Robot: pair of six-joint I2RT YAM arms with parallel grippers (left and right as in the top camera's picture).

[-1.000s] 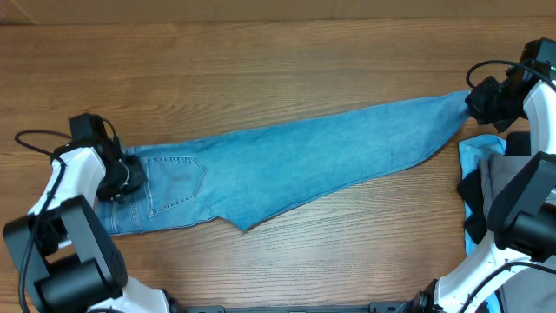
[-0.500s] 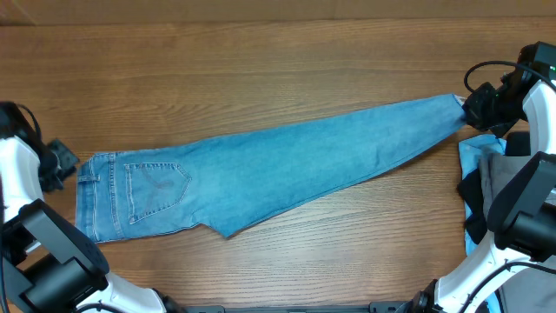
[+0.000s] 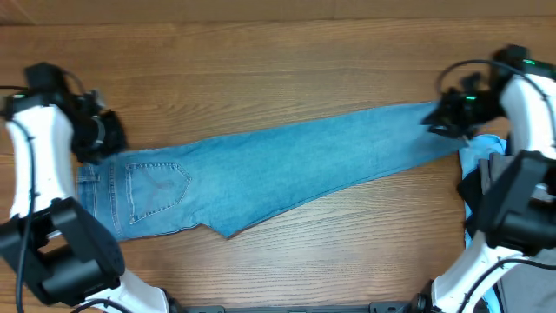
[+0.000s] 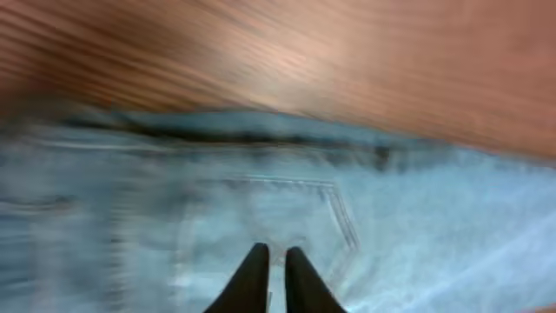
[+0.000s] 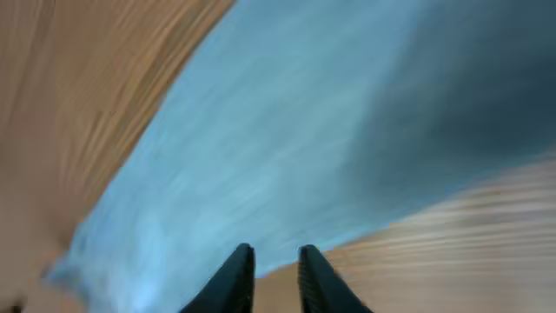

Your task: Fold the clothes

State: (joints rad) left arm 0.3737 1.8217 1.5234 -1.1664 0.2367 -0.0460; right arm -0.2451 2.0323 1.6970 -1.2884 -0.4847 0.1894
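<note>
At the far left the left gripper (image 3: 102, 139) hangs over the waistband corner of the jeans (image 3: 287, 165); in its blurred wrist view the fingers (image 4: 252, 280) are drawn all but together, pinching nothing; the jeans lie flat on the wooden table (image 3: 261, 61), waist at the left with a stitched back pocket (image 3: 156, 187) facing up, the legs running rightward and slightly away; over the leg end hovers the right gripper (image 3: 437, 122), its fingers (image 5: 233, 276) narrowly parted with no cloth between them; beside it at the right edge lie a pale-blue cloth (image 3: 473, 152) and grey trousers (image 3: 495, 169).
</note>
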